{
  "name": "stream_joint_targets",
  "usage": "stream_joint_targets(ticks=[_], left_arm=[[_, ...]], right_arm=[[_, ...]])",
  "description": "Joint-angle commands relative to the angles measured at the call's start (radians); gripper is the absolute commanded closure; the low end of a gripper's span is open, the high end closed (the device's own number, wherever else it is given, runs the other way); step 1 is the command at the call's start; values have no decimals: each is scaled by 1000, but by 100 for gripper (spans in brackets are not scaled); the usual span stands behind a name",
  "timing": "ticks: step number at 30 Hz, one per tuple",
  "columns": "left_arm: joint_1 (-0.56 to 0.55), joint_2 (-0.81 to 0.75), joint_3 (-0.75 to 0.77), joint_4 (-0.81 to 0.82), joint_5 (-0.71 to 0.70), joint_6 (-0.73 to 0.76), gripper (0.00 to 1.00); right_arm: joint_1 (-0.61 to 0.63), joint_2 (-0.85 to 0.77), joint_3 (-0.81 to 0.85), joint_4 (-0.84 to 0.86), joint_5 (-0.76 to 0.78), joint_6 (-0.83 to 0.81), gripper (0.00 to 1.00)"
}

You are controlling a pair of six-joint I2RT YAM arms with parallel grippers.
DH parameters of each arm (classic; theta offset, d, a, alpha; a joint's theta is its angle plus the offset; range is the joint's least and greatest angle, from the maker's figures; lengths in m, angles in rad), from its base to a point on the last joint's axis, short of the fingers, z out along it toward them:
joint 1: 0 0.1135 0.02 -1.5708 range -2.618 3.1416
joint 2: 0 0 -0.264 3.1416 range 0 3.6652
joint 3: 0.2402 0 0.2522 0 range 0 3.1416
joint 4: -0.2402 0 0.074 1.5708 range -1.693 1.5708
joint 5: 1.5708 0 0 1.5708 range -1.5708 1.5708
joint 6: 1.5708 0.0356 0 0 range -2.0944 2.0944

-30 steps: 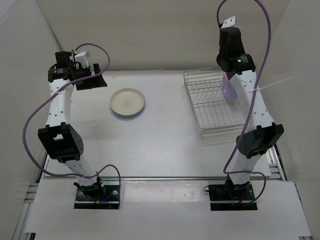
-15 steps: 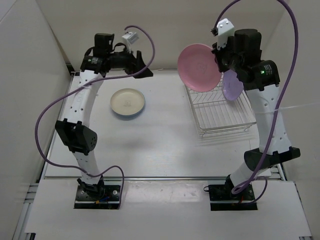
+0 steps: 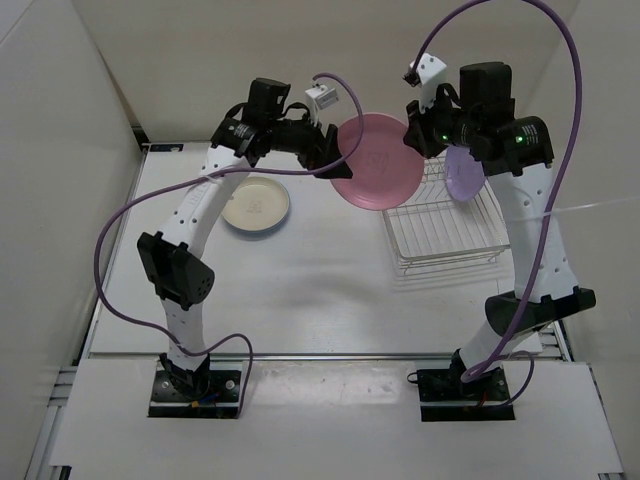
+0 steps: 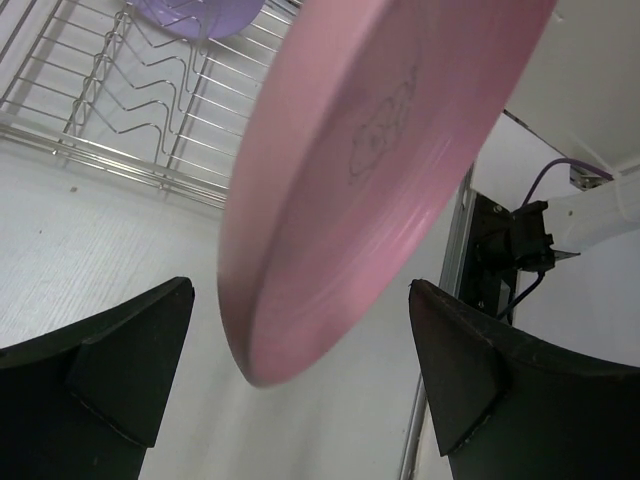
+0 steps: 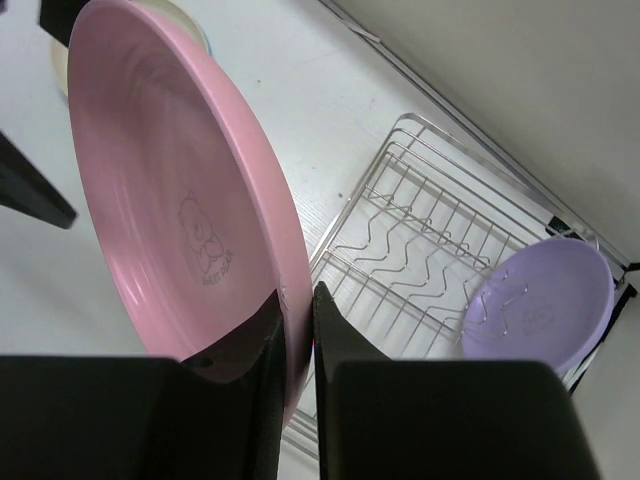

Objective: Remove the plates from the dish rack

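- Black right claw: nearly shut, pinching the rim of the pink plate, which is held on edge in the air, left of the dish rack and clear of it.
- Black left claw: fully spread and holding nothing. One finger stands on each side of the pink plate's lower rim, with a gap showing on both sides.
- Step in hand, as judged: a mid-air hand-over of the pink plate from right claw to left.
- Next move calls for: the left claw to close squarely on the rim before the right lets go, then a carry to the cream plate lying flat on the tabletop.
- Remaining in the rack: the purple plate, propped upright at the far right end.
- Hard to make out: a bluish edge shows under the cream plate; whether that is a second plate cannot be told.
- Cut off: the left wrist view shows only the lower part of the purple plate.
- Hidden: the right arm covers part of the rack from above.
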State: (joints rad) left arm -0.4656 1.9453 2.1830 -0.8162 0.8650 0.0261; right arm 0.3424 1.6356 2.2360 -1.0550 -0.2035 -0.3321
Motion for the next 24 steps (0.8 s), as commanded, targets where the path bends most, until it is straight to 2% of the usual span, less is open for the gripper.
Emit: stream_joint_targets(ticks=[1, 2, 5, 6, 9, 13, 19, 22, 23, 24], left_arm=[[-22, -20, 41, -3, -43, 15, 0], [-22, -20, 41, -3, -56, 15, 2], [-22, -29, 41, -3, -78, 15, 15], [-22, -29, 41, -3, -89, 15, 24], [-22, -39, 41, -3, -113, 15, 25], [-22, -69, 50, -3, -161, 15, 18], [-22, -91, 50, -12, -182, 26, 18], [-22, -91, 50, -12, -193, 37, 29], [-22, -91, 50, -12, -193, 37, 40], [-22, -91, 50, -12, -193, 37, 47]], right_arm=[[-2, -26, 34, 13, -70, -30, 100], [-2, -26, 34, 13, -70, -30, 100], [-2, -36, 24, 13, -60, -30, 100], [-2, -36, 14, 13, -60, -30, 100], [-2, -36, 4, 13, -51, -30, 100], [-2, -36, -16, 13, -11, -41, 100], [-2, -17, -16, 13, -22, -41, 100], [-11, -17, -7, 13, -22, -41, 100], [-11, -17, -7, 13, -22, -41, 100], [-11, -8, -7, 13, -34, -32, 100]])
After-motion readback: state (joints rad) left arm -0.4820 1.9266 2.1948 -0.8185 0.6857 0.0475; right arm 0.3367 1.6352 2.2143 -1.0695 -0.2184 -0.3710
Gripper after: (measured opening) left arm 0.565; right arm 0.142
